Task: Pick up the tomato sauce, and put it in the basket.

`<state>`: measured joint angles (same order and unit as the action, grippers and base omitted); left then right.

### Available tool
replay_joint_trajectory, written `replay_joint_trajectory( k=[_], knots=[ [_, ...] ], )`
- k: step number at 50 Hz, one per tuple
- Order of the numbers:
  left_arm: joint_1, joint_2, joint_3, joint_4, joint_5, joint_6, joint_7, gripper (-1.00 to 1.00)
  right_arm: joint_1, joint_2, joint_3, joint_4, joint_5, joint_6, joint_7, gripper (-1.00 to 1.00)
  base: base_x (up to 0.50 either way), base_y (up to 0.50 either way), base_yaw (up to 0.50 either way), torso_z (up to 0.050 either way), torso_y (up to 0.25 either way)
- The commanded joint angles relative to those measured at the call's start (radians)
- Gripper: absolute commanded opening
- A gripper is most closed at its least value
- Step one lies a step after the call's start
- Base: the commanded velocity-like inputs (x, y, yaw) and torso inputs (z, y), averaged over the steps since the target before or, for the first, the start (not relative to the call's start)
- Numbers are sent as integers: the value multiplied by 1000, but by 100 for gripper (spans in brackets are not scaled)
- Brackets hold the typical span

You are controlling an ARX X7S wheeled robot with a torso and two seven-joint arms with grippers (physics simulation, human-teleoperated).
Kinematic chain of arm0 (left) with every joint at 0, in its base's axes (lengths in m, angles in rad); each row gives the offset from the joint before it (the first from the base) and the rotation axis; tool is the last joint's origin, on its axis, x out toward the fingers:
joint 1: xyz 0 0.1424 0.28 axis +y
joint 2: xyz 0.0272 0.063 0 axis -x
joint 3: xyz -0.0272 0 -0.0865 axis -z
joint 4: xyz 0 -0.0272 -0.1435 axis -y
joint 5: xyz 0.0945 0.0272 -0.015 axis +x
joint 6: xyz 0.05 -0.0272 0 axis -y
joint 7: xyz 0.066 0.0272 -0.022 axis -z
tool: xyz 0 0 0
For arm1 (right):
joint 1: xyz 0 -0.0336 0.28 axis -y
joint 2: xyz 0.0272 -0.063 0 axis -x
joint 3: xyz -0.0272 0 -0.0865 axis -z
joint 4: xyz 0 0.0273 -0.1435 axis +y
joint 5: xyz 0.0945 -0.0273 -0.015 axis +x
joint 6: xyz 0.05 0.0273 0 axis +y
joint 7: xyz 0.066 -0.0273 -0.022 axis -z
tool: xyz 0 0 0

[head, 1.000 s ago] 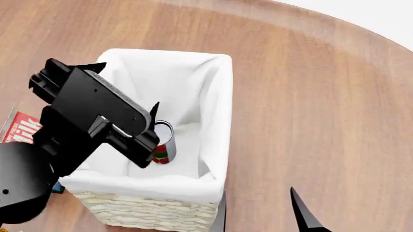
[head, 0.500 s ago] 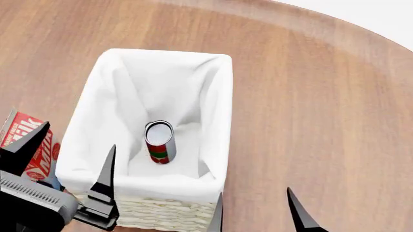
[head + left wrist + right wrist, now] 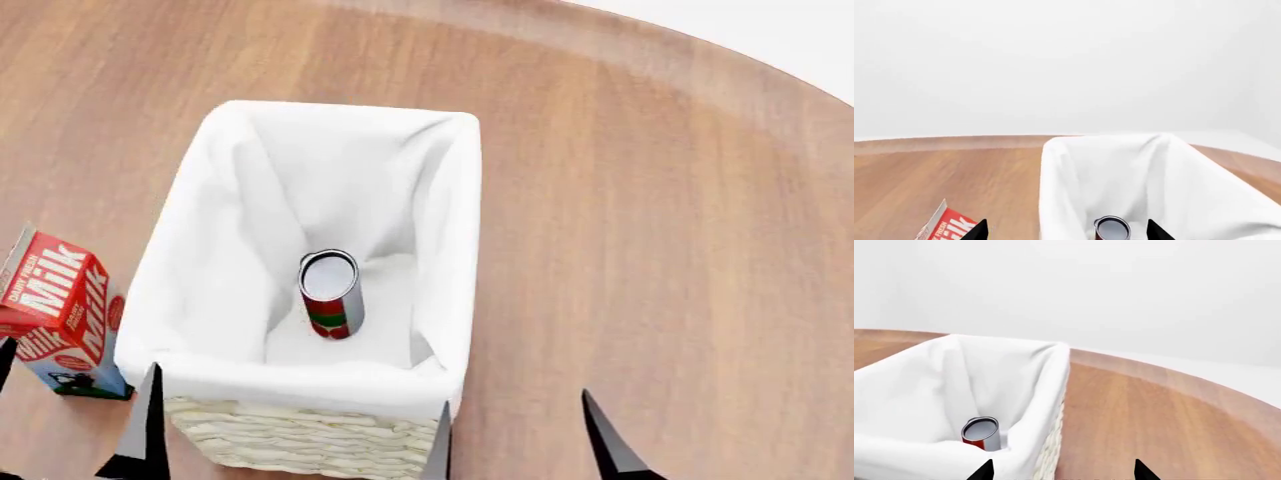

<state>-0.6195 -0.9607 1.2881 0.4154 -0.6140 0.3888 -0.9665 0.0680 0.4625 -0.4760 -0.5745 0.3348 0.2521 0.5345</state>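
Both sets of fingers (image 3: 140, 425) (image 3: 601, 440) spread wide, empty; tomato sauce (image 3: 330, 294) upright inside basket (image 3: 314, 435)

"Milk" on red carton (image 3: 60, 310), white lettering

Red-and-green tomato sauce (image 3: 330, 296) with silver top, cream woven basket (image 3: 307, 438) lined white, red milk carton (image 3: 60, 312), brown woodgrain table (image 3: 641, 200)

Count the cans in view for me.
1: the tomato sauce stands upright inside the basket, on its white lining. The milk carton beside the basket could hide something behind it.
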Motion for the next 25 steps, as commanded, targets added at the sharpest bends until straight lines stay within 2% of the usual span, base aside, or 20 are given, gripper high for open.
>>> replay_joint_trajectory(
  k=[1,11,19,25],
  knots=[
    [67,-19,-42,69,31,57,-45,100,11,-28,4,0,-37,10,-26,100,0,0,0,0,0],
    [109,-38,-54,126,100,0,-187,100,13,-26,-39,-24,-146,60,37,100,0,0,0,0,0],
    [144,-84,-79,165,103,50,-248,100,7,-32,-98,-43,-252,92,83,100,0,0,0,0,0],
    [194,-75,-74,173,141,67,-307,100,-16,-26,-117,-52,-287,93,103,100,0,0,0,0,0]
  ],
)
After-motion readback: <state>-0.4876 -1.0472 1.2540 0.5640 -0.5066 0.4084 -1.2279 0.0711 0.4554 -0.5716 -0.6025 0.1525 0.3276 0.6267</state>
